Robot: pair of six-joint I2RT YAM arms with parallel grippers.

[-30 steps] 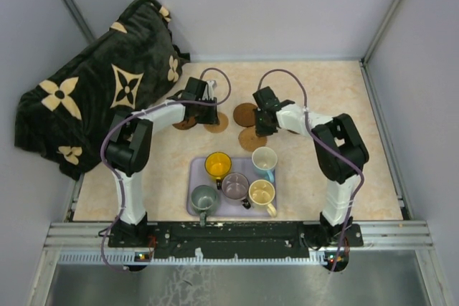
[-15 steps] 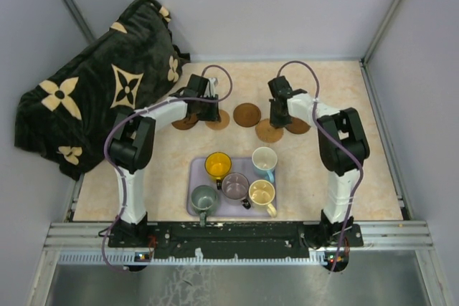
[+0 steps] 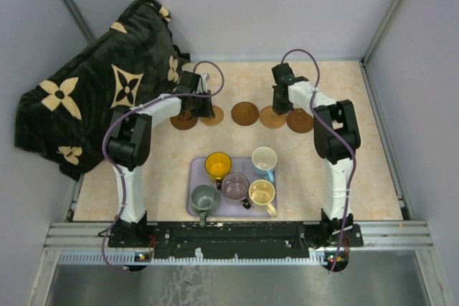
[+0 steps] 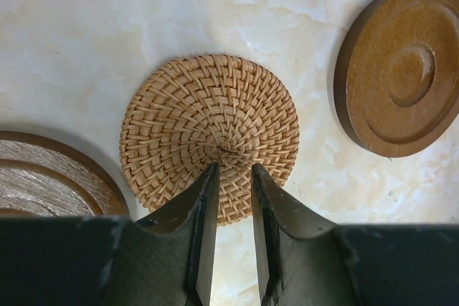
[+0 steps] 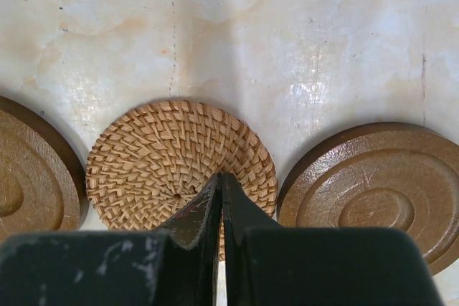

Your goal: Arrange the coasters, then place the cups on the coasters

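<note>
Five coasters lie in a row at the back of the table: a dark one [image 3: 184, 120], a woven tan one [image 3: 211, 115], a dark one [image 3: 245, 113], a woven tan one [image 3: 272, 117] and a dark one [image 3: 300, 120]. My left gripper [image 4: 234, 171] is open by a narrow gap, holding nothing, its tips over the near part of the left tan coaster [image 4: 209, 137]. My right gripper [image 5: 220, 178] is shut, its tips on the right tan coaster [image 5: 179, 163]. The cups stand on the tray: yellow-orange [image 3: 217, 165], white and blue [image 3: 264, 159], mauve [image 3: 234, 186], grey-green [image 3: 204, 198], cream [image 3: 262, 193].
The lavender tray [image 3: 196, 174] sits at the near middle between the arm bases. A dark blanket with tan flowers [image 3: 100, 91] is heaped at the back left, close to the left arm. Grey walls close off the back and sides.
My right gripper has swept toward the back right, sliding a tan coaster into the row between two dark ones. The left gripper has edged back and left with its tan coaster.
</note>
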